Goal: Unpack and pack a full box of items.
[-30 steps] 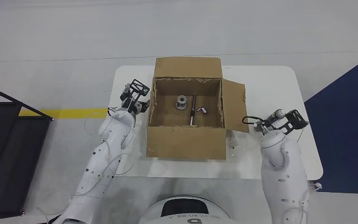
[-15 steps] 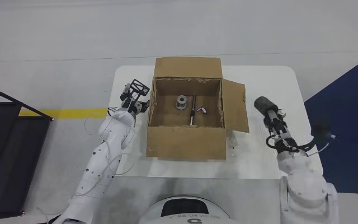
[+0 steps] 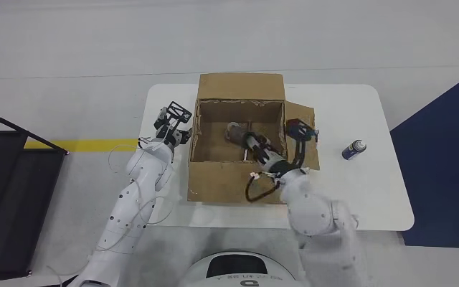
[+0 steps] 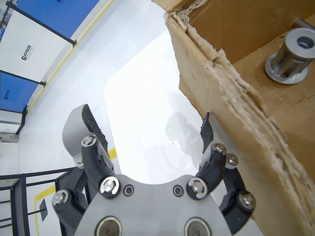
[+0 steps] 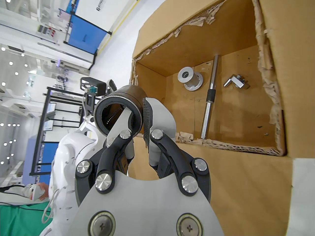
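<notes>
The open cardboard box (image 3: 240,183) stands mid-table. On its floor lie a flanged metal bushing (image 5: 190,78), a steel rod (image 5: 209,96) and a small metal bracket (image 5: 236,81). My right gripper (image 5: 137,114) hangs above the box's front part (image 3: 251,142), shut on a dark hollow cylinder (image 5: 118,116), with one finger inside the bore and the other outside. My left gripper (image 4: 145,121) is open and holds nothing, just outside the box's left wall (image 3: 172,122), above the white table. The bushing (image 4: 290,60) stands inside that wall.
A blue can (image 3: 353,148) lies on the table (image 3: 344,107) right of the box. The box's right flap (image 3: 301,133) sticks outward and its rims are torn. A black rack (image 3: 21,201) stands off the table at far left.
My right arm has swung from the table's right side to above the box, carrying the dark cylinder. The blue can has come into view at right. The left arm has stayed still.
</notes>
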Motion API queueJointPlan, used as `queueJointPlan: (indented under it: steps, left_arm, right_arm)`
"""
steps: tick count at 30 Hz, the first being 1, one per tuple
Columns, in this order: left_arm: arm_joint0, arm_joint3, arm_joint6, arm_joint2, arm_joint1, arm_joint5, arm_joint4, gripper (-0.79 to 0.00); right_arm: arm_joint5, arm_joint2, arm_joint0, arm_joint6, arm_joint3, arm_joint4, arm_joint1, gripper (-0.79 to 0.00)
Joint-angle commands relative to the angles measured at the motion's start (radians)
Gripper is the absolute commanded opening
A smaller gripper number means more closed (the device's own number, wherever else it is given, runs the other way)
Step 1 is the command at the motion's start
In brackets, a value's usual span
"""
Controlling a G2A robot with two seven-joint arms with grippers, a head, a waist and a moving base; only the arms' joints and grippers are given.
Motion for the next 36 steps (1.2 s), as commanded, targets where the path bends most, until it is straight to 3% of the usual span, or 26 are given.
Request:
queueJointPlan:
  steps: [1,5,9,15,26,31,36]
  left_arm:
    - [0.0,0.0,0.0,0.0,0.0,0.0,0.0,0.0]
    - [0.0,0.0,0.0,0.0,0.0,0.0,0.0,0.0]
    - [0.0,0.0,0.0,0.0,0.0,0.0,0.0,0.0]
    - [0.0,0.0,0.0,0.0,0.0,0.0,0.0,0.0]
    - [0.0,0.0,0.0,0.0,0.0,0.0,0.0,0.0]
    - [0.0,0.0,0.0,0.0,0.0,0.0,0.0,0.0]
    - [0.0,0.0,0.0,0.0,0.0,0.0,0.0,0.0]
  right_arm:
    - [0.091,-0.056,0.116,0.082,0.092,-0.075,-0.006,-0.785]
    - [0.199,-0.155,0.299,0.229,0.273,-0.241,-0.018,-0.785]
    - [0.253,-0.253,0.41,0.352,0.399,-0.415,-0.03,-0.785]
    - [0.247,-0.321,0.486,0.391,0.551,-0.549,-0.061,-0.785]
    - [0.203,-0.308,0.548,0.435,0.778,-0.647,-0.141,-0.776]
    - [0.181,-0.271,0.543,0.457,0.804,-0.69,-0.172,-0.474]
    - [0.166,-0.242,0.529,0.472,0.799,-0.735,-0.199,-0.416]
